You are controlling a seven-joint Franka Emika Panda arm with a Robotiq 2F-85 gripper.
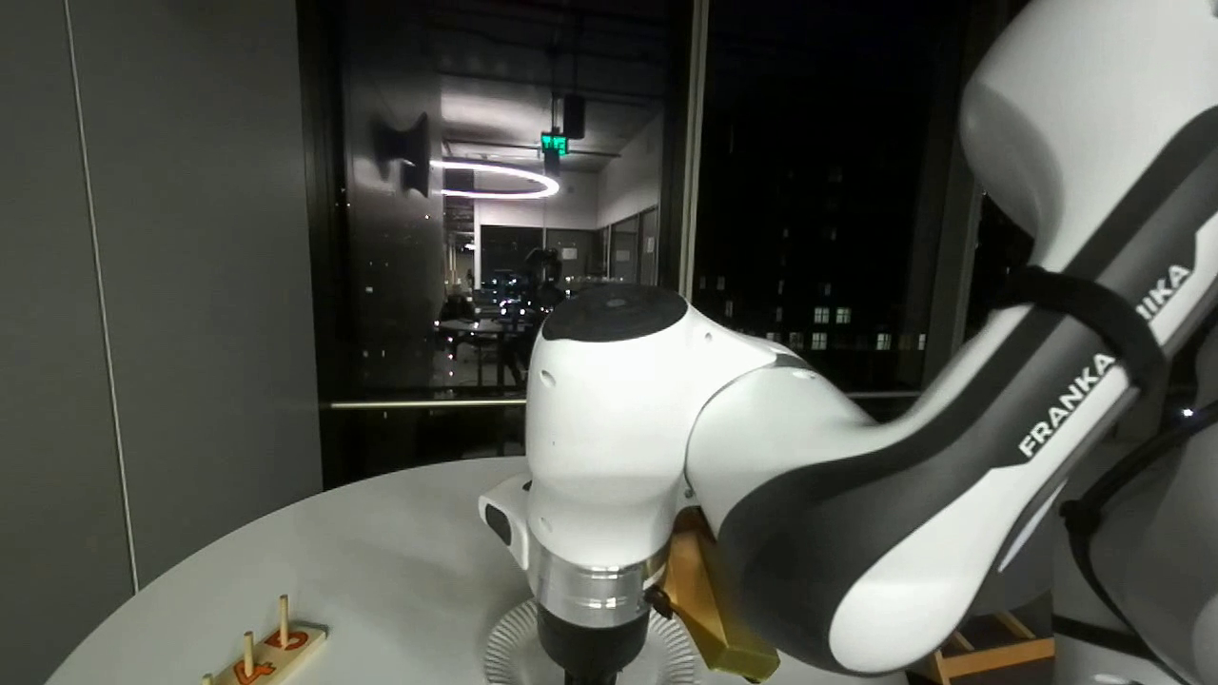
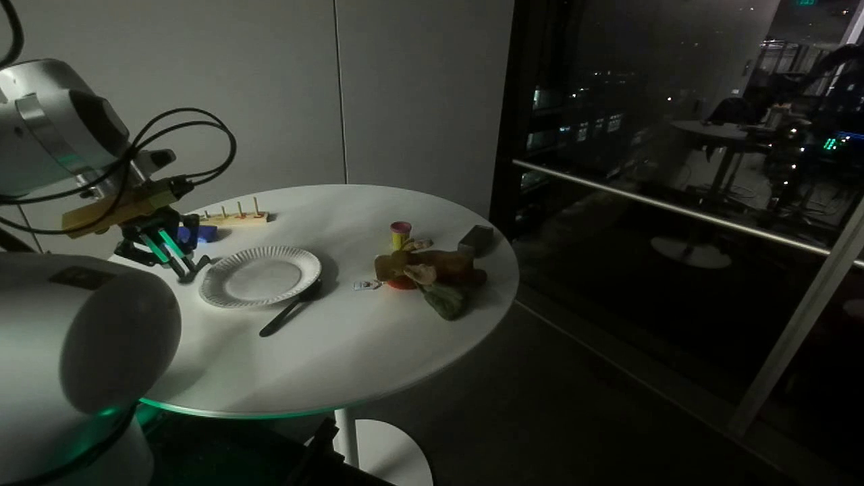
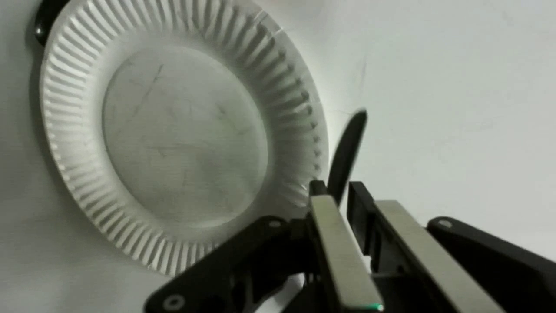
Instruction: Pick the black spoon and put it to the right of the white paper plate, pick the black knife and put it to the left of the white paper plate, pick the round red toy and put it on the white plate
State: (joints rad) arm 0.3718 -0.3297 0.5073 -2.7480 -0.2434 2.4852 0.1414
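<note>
My gripper (image 3: 337, 188) stands narrowly parted. In the wrist view the plate (image 3: 186, 134) lies left; just beside its rim, rightward, the knife (image 3: 347, 156) sits within that gap, likely light, stiff, slick; I'd pinch it mid-length.

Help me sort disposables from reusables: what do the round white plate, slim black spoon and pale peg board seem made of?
Round white plate: probably matte paper, by its crimped rim and dull surface.
Slim black spoon: likely smooth plastic, given its glossy highlight; coated metal is possible.
Pale oblong peg board: apparently matte wood, judging by its natural tan tone.
</note>
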